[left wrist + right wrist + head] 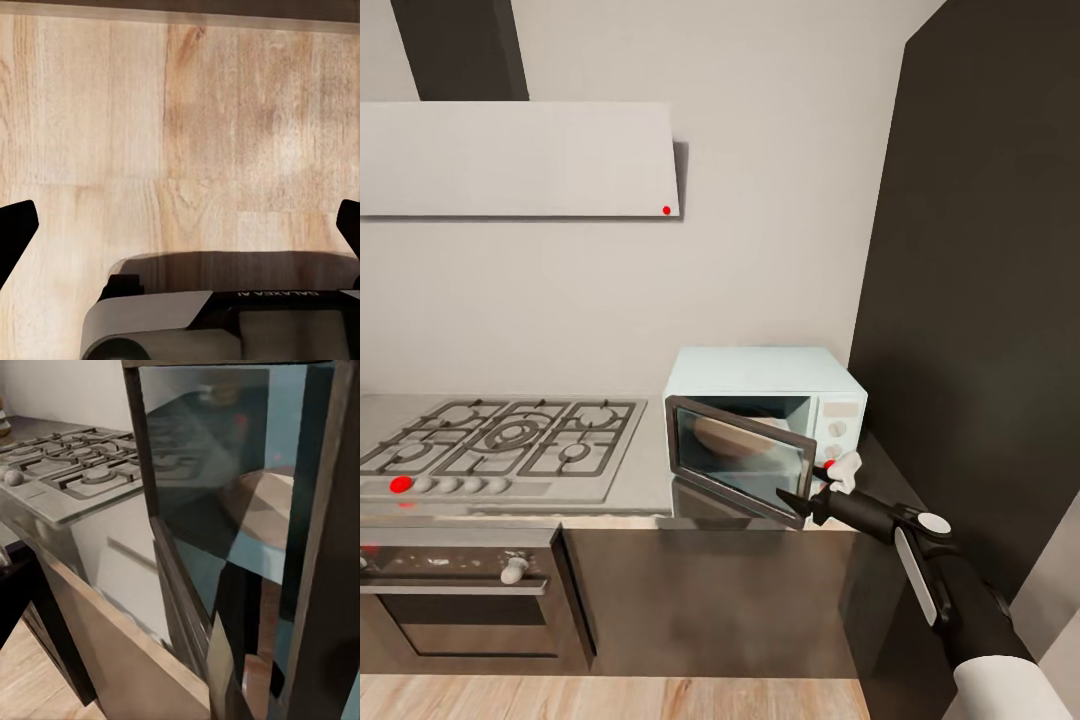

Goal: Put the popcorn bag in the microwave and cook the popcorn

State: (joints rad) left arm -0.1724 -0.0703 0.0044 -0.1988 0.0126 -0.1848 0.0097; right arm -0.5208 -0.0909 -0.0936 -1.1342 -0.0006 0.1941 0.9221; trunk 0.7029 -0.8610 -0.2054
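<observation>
Head view: the microwave (765, 425) sits on the surface (650, 480) right of the hob (500, 445), door (738, 458) half open; right end effector (800, 500) at its near edge, grip unclear. Popcorn bag: beside the right end effector, likely light and crushable; hold its rim.
Left wrist view: left end effector (180, 232) spread, empty, over floor (180, 112).
Right wrist view: glass door (247, 532) close.

A silver gas hob (500, 450) with dark grates is set into the surface, with a red-marked knob (401, 484) at its front strip. Below it an oven (455, 600) with a dark door is built in. A pale extractor hood (520, 158) is mounted above, and a tall dark cabinet (980, 300) stands at the right.
</observation>
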